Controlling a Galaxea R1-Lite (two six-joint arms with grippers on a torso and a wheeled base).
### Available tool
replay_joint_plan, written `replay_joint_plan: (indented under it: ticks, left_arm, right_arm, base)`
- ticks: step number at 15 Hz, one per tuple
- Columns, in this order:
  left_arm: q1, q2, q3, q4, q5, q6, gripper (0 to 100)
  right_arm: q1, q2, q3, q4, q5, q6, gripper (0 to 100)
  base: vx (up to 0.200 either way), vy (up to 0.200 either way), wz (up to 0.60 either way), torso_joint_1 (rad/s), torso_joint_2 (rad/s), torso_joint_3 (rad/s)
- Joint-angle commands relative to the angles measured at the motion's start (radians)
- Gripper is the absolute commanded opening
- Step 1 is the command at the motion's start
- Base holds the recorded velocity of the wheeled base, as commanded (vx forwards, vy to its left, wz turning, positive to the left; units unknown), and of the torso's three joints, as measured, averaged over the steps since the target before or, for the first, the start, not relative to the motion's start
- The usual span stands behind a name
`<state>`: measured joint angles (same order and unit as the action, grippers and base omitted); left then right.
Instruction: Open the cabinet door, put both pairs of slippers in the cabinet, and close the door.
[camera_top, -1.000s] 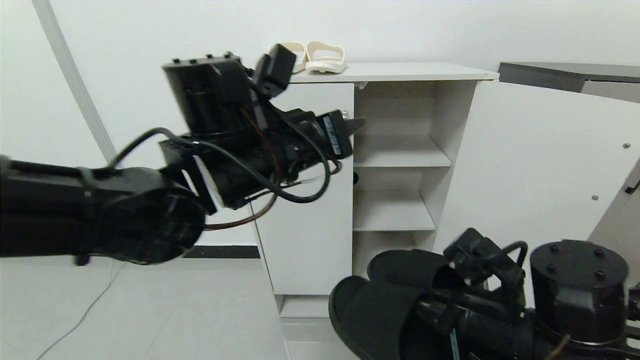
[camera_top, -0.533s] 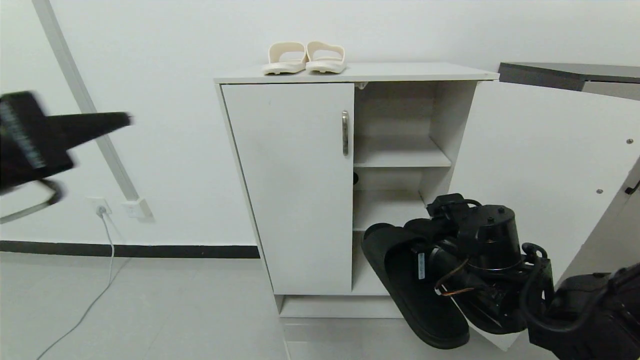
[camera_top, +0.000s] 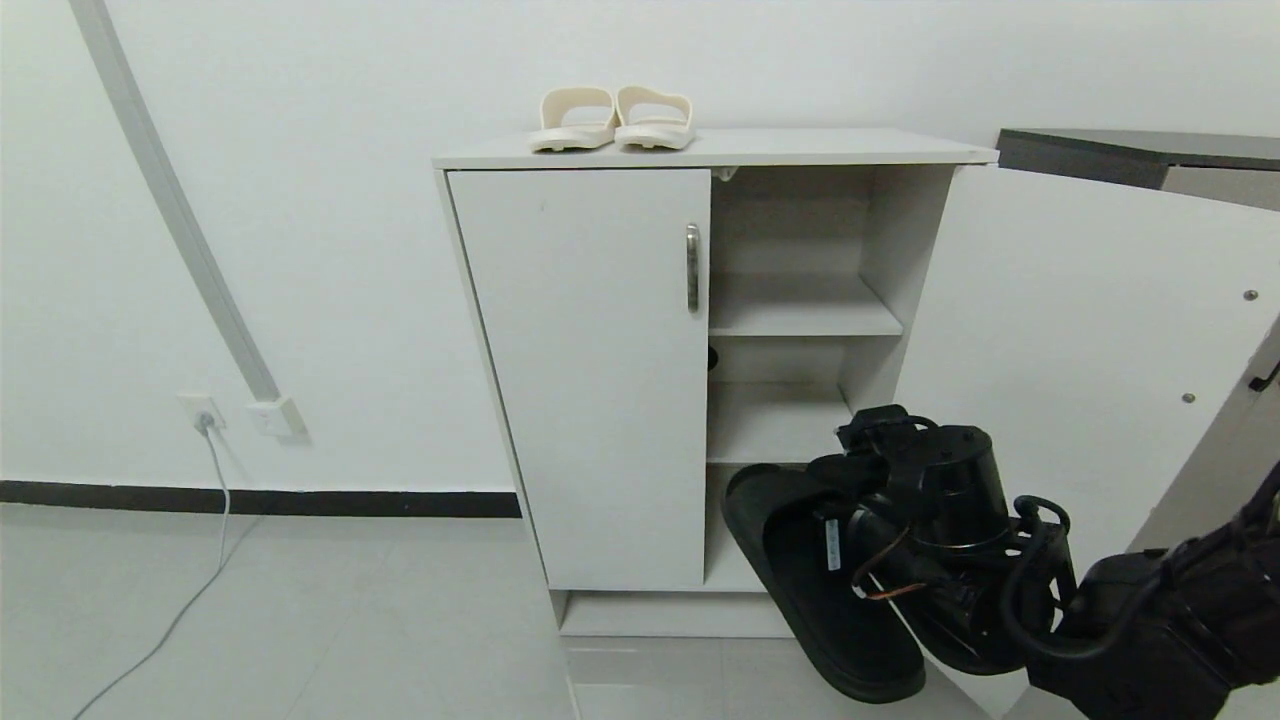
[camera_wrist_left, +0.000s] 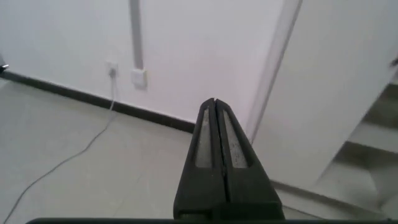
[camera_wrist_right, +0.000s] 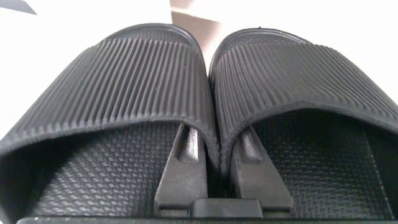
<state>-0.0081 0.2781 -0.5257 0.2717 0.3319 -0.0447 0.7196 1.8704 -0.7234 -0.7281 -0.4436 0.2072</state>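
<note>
A white cabinet (camera_top: 590, 380) stands against the wall with its right door (camera_top: 1080, 330) swung open and its left door shut. On its top lies a pair of cream slippers (camera_top: 612, 118). My right gripper (camera_top: 848, 505) holds a pair of black slippers (camera_top: 830, 590) just in front of the lowest open compartment, heels hanging down. In the right wrist view the gripper (camera_wrist_right: 214, 168) is shut on the two adjoining strap edges of the black slippers (camera_wrist_right: 149, 81). My left gripper (camera_wrist_left: 214, 143) is shut and holds nothing, off to the cabinet's left over the floor.
Two bare shelves (camera_top: 800, 310) show inside the open half. A wall socket (camera_top: 200, 412) with a cable (camera_top: 170, 620) trailing over the floor sits to the left. A slanted conduit (camera_top: 170, 200) runs up the wall. Dark grey furniture (camera_top: 1140, 150) stands behind the open door.
My left arm has swung away to the left, out of the head view. My right arm has carried the black slippers towards the cabinet's lower opening.
</note>
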Motion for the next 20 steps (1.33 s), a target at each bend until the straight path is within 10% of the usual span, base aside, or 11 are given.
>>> replay_joint_plan:
  ticks: [1,5,9,13,20]
  left_arm:
    - [0.019,-0.171,0.144,-0.008,-0.021,0.014,0]
    - [0.014,-0.278,0.309,-0.029,-0.171,0.014,0]
    - [0.011,-0.278,0.526,-0.284,-0.252,0.029,0]
    - [0.011,-0.278,0.526,-0.273,-0.309,0.072,0]
    - [0.011,-0.278,0.526,-0.273,-0.314,0.052,0]
  right_arm:
    - [0.008,0.003,0.001,-0.002,0.000,0.000,0]
    - [0.021,0.003,0.006,-0.002,0.000,0.000,0]
    - [0.032,0.003,0.010,-0.002,0.000,0.001,0]
    - [0.031,0.023,0.010,-0.004,0.000,0.001,0]
    - [0.049,0.148,-0.103,-0.085,-0.109,0.027,0]
  base:
    - [0.000,0.000,0.00,0.000,0.00,0.000]
    - [0.000,0.000,0.00,0.000,0.00,0.000]
    - [0.000,0.000,0.00,0.000,0.00,0.000]
    - [0.000,0.000,0.00,0.000,0.00,0.000]
    - [0.000,0.000,0.00,0.000,0.00,0.000]
